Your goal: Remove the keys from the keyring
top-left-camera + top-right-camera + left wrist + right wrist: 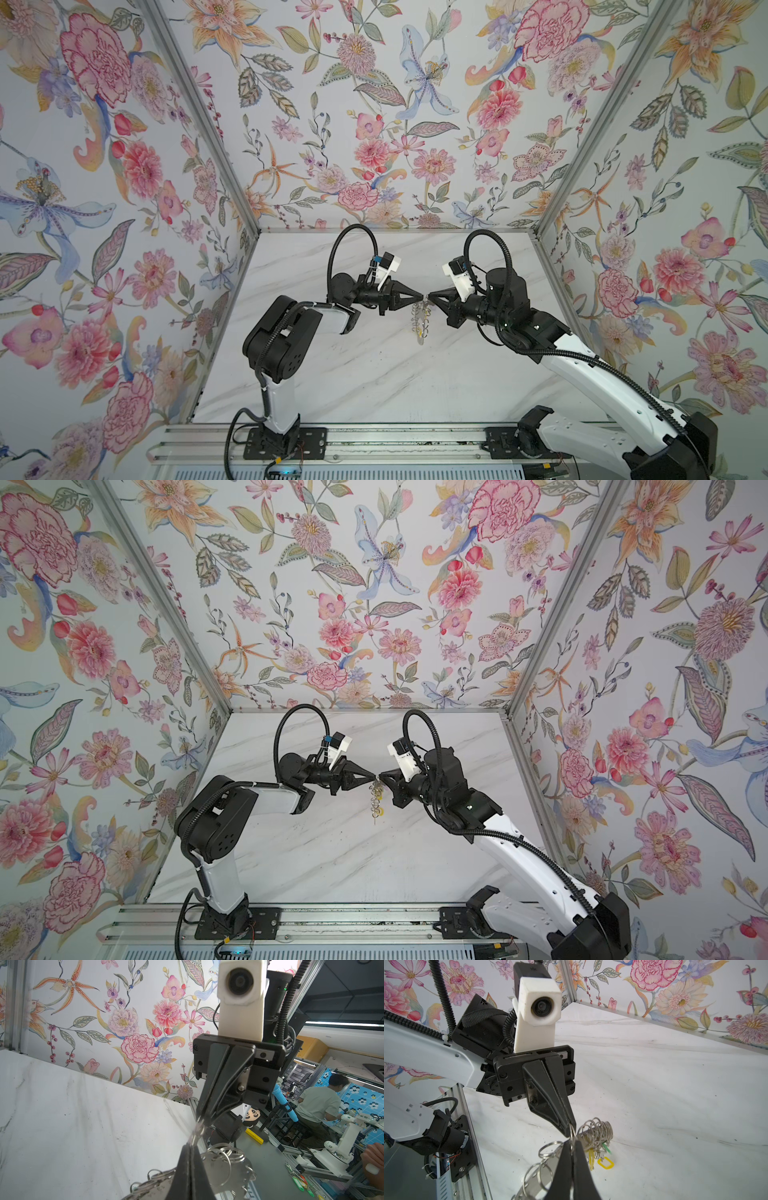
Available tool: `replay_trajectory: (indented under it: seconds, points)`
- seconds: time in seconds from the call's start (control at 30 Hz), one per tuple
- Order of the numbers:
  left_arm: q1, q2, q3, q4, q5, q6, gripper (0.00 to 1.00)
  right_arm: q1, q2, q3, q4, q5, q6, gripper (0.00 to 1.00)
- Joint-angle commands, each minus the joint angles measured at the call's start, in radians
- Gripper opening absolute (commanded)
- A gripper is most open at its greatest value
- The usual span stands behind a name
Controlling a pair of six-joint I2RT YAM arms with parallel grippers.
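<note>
I'm pinching one wire ring (197, 1131) atop the keyring (218, 1174) with left gripper (422, 297) and right gripper (429, 297) both clamped; pulling unevenly, I'd risk a drop

Walls (374, 124) floral; table (374, 374) white-marbled; keyring (216, 1176) grey; tag (606, 1167) yellow.

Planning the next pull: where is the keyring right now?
In both top views the keyring hangs mid-scene over the marble table, from the meeting tips of the left hand and right hand, both shut on its top edge rings.
</note>
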Motion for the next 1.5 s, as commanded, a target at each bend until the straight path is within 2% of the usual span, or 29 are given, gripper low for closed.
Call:
replay_trajectory:
  seconds: [0.0,0.37,0.47,0.5,0.57,0.6,0.63,0.67,0.7,0.73,0.77,0.93,1.17,1.27,1.3,1.4,1.47]
  points:
    - [0.01,0.009,0.015,0.266,-0.035,-0.026,0.0,0.038,-0.048,0.047,0.025,-0.055,-0.036,0.0]
    - [-0.002,0.012,0.017,0.26,-0.03,-0.016,0.0,0.033,-0.051,0.066,-0.003,0.074,-0.036,0.0]
    - [-0.012,-0.004,0.005,0.194,-0.039,0.046,0.0,0.031,-0.033,0.088,-0.006,0.092,-0.038,0.0]
    - [-0.017,-0.025,-0.004,0.132,-0.05,0.105,0.0,0.03,-0.027,0.096,-0.009,0.095,-0.039,0.0]
    - [-0.031,-0.097,-0.021,-0.176,-0.096,0.345,0.0,0.028,-0.006,0.118,-0.024,0.108,-0.044,0.0]
    - [-0.048,-0.153,-0.013,-0.459,-0.15,0.56,0.0,0.028,0.003,0.128,-0.032,0.114,-0.048,0.0]
    - [-0.077,-0.21,0.025,-0.828,-0.254,0.848,0.0,0.029,0.011,0.136,-0.038,0.118,-0.052,0.0]
    - [-0.113,-0.238,0.075,-1.085,-0.356,1.055,0.0,0.027,0.016,0.141,-0.042,0.123,-0.055,0.0]
    - [-0.147,-0.244,0.125,-1.241,-0.428,1.179,0.0,0.027,0.02,0.145,-0.042,0.126,-0.057,0.0]
    - [-0.153,-0.235,0.157,-1.307,-0.429,1.224,0.0,0.026,0.023,0.149,-0.042,0.128,-0.061,0.0]
    - [-0.149,-0.227,0.165,-1.308,-0.407,1.214,0.0,0.025,0.027,0.152,-0.043,0.13,-0.063,0.0]
    - [-0.165,-0.245,0.145,-1.308,-0.478,1.223,0.0,0.022,0.042,0.172,-0.06,0.144,-0.081,0.0]
    - [-0.166,-0.269,0.102,-1.225,-0.461,1.175,0.0,0.021,0.062,0.158,-0.078,0.168,-0.088,0.0]
    - [-0.165,-0.286,0.071,-1.181,-0.486,1.175,0.0,-0.028,0.054,0.112,-0.077,0.162,-0.062,0.0]
    - [-0.164,-0.295,0.045,-1.134,-0.491,1.131,0.0,-0.04,0.05,0.093,-0.076,0.156,-0.047,0.0]
    - [-0.15,-0.311,-0.027,-0.954,-0.469,1.026,0.0,-0.077,0.045,0.037,-0.073,0.145,0.007,0.07]
    - [-0.147,-0.308,-0.046,-0.897,-0.465,0.993,0.0,-0.113,0.044,-0.001,-0.072,0.123,0.047,0.15]
